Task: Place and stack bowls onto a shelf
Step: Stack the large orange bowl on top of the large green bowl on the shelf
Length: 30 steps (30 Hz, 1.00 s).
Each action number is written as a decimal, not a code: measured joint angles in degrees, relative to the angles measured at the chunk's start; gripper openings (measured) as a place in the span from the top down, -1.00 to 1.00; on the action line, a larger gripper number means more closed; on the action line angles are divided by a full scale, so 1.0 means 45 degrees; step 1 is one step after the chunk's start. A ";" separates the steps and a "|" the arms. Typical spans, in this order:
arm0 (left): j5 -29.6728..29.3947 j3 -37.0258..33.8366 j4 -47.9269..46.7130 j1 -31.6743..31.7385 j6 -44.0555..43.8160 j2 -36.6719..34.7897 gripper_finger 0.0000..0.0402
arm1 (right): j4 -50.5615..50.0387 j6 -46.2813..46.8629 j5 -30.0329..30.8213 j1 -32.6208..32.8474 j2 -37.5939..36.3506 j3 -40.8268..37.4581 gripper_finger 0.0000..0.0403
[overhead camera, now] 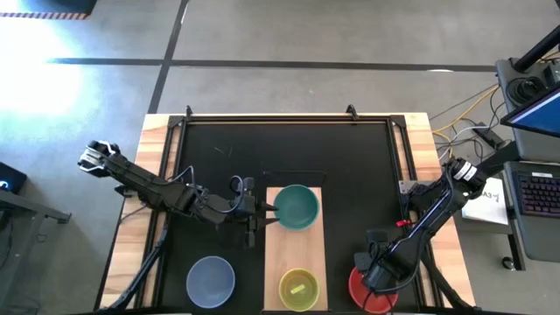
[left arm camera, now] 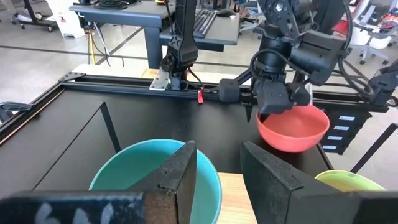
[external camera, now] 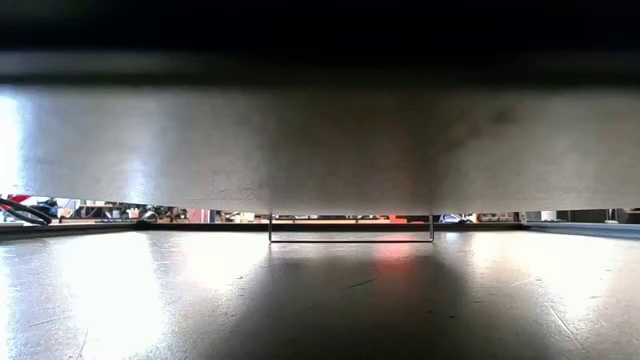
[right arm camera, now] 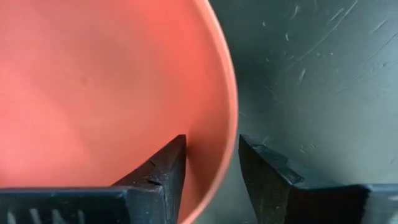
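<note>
Black tabletop [overhead camera: 219,166] framed in pale wood, on grey floor, desk with keyboard [overhead camera: 541,194] at right; low view blocked by a grey surface. Shelf [overhead camera: 294,249] carried teal bowl [overhead camera: 297,207] far, yellow bowl [overhead camera: 298,289] near; grey-blue bowl [overhead camera: 211,281] left of it. Left gripper [overhead camera: 262,211] narrowly parted at teal rim; right gripper [right arm camera: 211,163] straddled rim of red bowl [right arm camera: 93,87], near right.

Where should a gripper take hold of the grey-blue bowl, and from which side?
By the rim, from above. The grey-blue bowl sits upright and open on the black table, left of the shelf, with nothing inside or touching it. Its thin wall suits one finger inside, one outside, much as the right gripper straddles the red bowl's rim. The left gripper is nearest.
</note>
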 joint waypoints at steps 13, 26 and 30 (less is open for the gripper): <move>0.0000 0.0000 0.0101 0.0000 0.0000 0.0000 0.45 | 0.0590 -0.0225 -0.0537 -0.0010 -0.0056 0.0064 0.93; -0.0014 0.0000 0.0845 0.0045 0.0141 0.0000 0.45 | -0.0471 -0.0545 0.1888 -0.0645 -0.2086 0.2132 0.96; -0.0264 0.0000 0.0846 0.0140 0.0544 0.0000 0.45 | -0.0576 -0.0767 0.5518 -0.1240 -0.3263 0.2716 0.96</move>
